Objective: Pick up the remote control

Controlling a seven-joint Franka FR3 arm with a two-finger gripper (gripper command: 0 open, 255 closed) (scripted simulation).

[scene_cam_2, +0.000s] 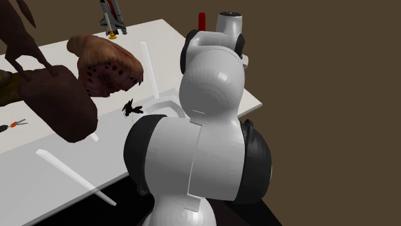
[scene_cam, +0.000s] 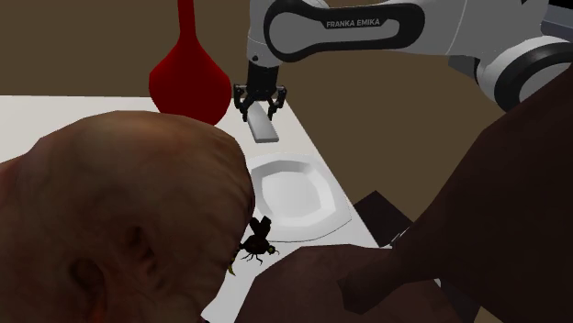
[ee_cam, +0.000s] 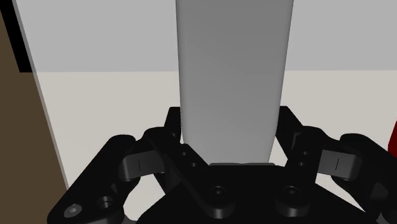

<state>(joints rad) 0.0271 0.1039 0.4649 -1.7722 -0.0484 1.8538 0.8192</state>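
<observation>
Remote control (scene_cam: 261, 127): plain grey slab, pinched at one end by pincer (scene_cam: 260, 105), hanging tilted above surface (scene_cam: 55, 115), near white plate (scene_cam: 292, 191). Risk: the end grip may let the slab pivot or slip.

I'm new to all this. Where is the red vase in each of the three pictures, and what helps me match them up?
Shoulder view: the red vase stands on the table, upper left of centre, left of the gripper clasping the grey remote control.
Second exterior view: its thin neck pokes up at the top, behind the white arm.
Wrist view: a red sliver off to one side of the gripper.
Shared landmark: the white table.
</observation>
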